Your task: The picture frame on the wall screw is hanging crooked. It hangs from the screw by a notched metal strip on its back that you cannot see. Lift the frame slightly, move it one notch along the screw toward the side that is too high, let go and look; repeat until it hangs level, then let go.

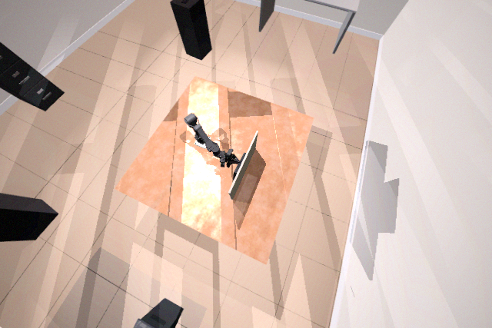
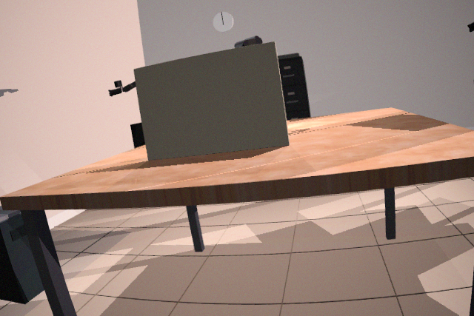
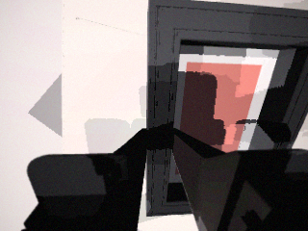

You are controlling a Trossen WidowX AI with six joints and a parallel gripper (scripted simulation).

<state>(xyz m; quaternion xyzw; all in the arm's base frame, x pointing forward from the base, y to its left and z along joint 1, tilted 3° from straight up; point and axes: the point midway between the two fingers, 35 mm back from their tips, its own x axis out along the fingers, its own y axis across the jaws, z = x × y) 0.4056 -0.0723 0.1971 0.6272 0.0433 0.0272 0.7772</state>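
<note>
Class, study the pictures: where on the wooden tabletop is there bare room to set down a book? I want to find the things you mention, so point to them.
Bare patches: the wooden tabletop (image 1: 151,173) (image 2: 364,159) between the upright grey-green panel (image 1: 243,165) (image 2: 214,102) and the table edge behind it; also the sunlit strip's lower end. Crowded: the panel's front, where the black robot gripper (image 1: 238,160) (image 3: 158,133) meets the dark picture frame (image 3: 160,96).

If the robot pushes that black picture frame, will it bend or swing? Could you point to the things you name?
The picture frame (image 3: 161,96) probably won't bend: its borders look thick and straight, like a stiff board. It would likely tilt or swing if pushed near a corner, since the task says it hangs from just one screw. For now, the gripper (image 1: 239,161) (image 3: 158,133) is shut on its side border, which should steady it.
</note>
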